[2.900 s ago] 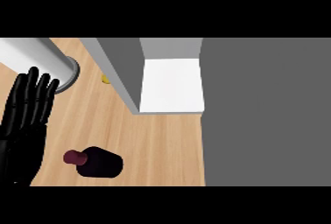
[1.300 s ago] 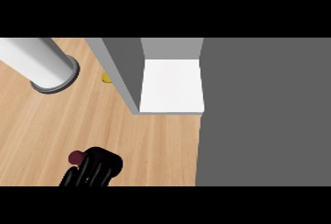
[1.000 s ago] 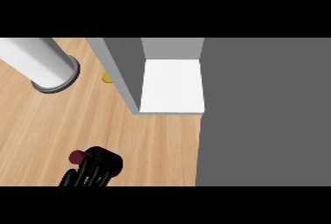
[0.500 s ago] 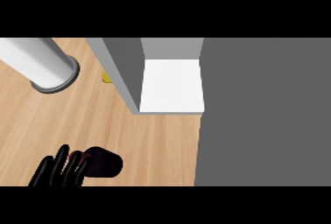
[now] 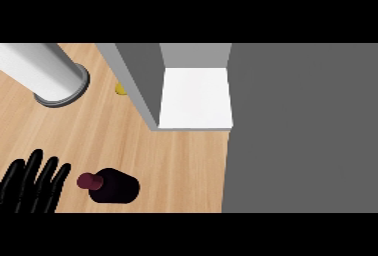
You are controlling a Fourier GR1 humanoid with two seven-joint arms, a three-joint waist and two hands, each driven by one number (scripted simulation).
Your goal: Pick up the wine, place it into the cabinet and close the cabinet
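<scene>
You're looking down on a dark wine bottle (image 5: 112, 186) w/ a maroon cap, standing upright on the wooden counter near the view's lower left, untouched. Up & to its right is the cabinet (image 5: 193, 95): open, grey walls, white bottom shelf, nothing visible inside it. Bottle & cabinet sit apart, w/ bare wood between them; bottle is outside the cabinet

Even, bright, diffuse lighting over the tabletop (image 5: 177, 160), with no glare and no cast shadows. The robot hand (image 5: 33, 182) reads as flat black, while the white shelf (image 5: 196, 97) up and right of it appears brightest.
</scene>
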